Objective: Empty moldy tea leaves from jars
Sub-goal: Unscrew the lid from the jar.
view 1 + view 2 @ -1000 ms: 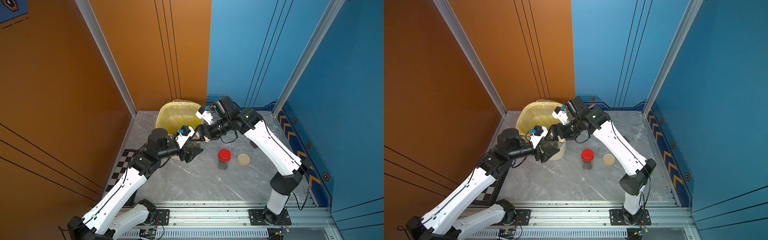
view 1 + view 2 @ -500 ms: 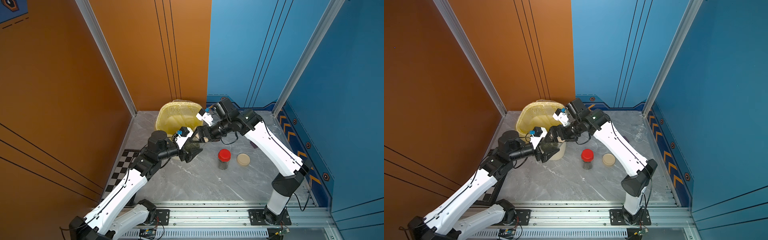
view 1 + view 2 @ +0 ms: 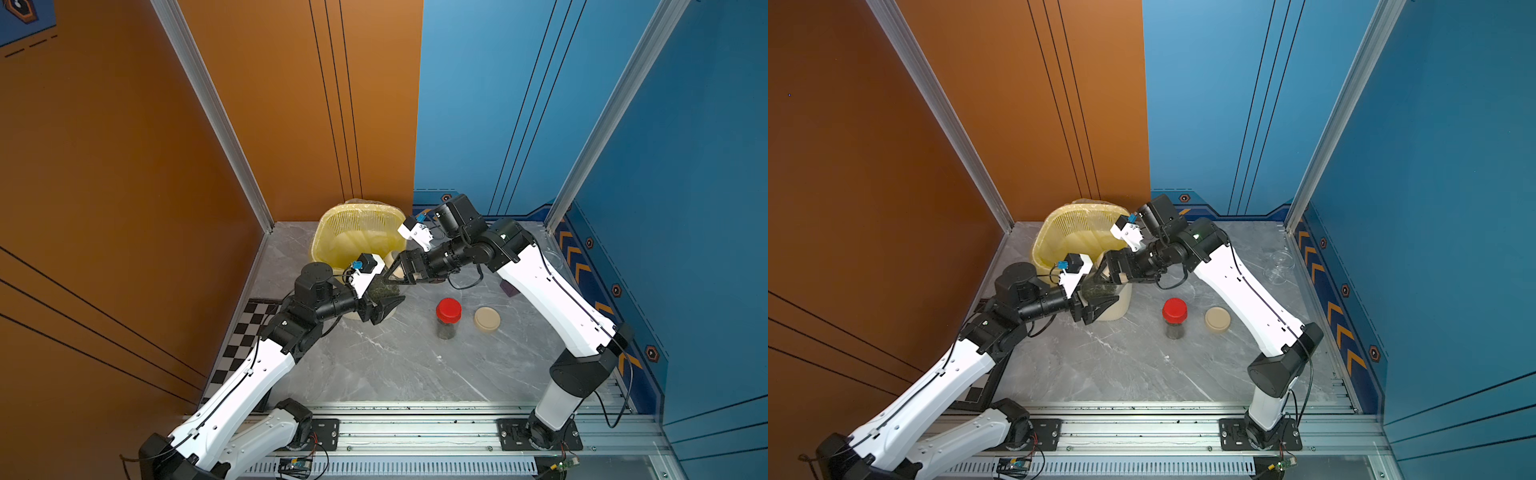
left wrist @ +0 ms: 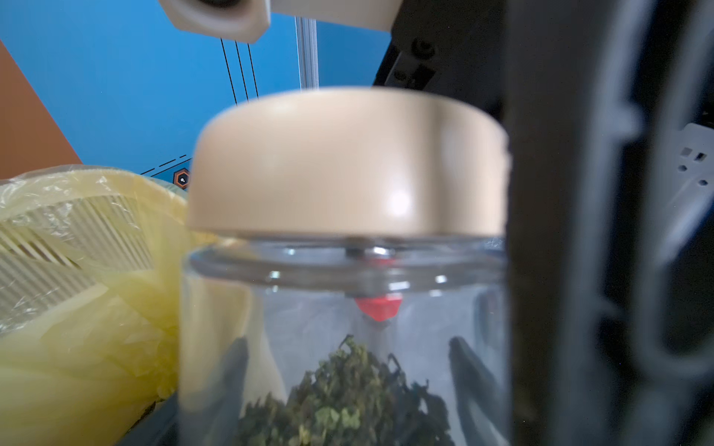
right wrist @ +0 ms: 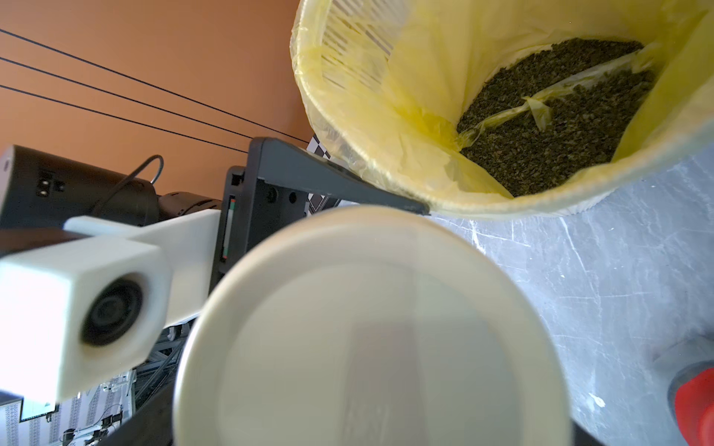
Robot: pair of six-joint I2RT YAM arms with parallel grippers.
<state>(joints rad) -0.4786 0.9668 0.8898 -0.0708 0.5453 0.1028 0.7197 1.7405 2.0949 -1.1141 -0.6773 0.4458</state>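
Currently held: one beige-lidded jar [image 4: 344, 309], centre of the left wrist view, clamped round its glass body by the left gripper [image 3: 384, 298]. In a top view it sits at mid-frame, just in front of the bin [image 3: 357, 216] and not over its mouth.
Contents: tea leaves [image 4: 347, 394], heaped to a little below the neck.
Lid [image 4: 347, 162]: on the neck; how far it is unscrewed cannot be told.
Right gripper [image 3: 397, 272]: jaws set wide on either side of the lid; whether they press it cannot be told.
Hazards, as judged:
- A loose hold on the lid would slip when twisted and leave it on.
- Torque may spin the smooth glass inside the left gripper, or tilt the jar.
- Tipping from this spot would scatter leaves on the table [image 3: 395, 365].
- The two wrists crowd each other and could collide.
- The red-lidded jar [image 3: 448, 318], lower right of centre, could be knocked by a swinging arm.
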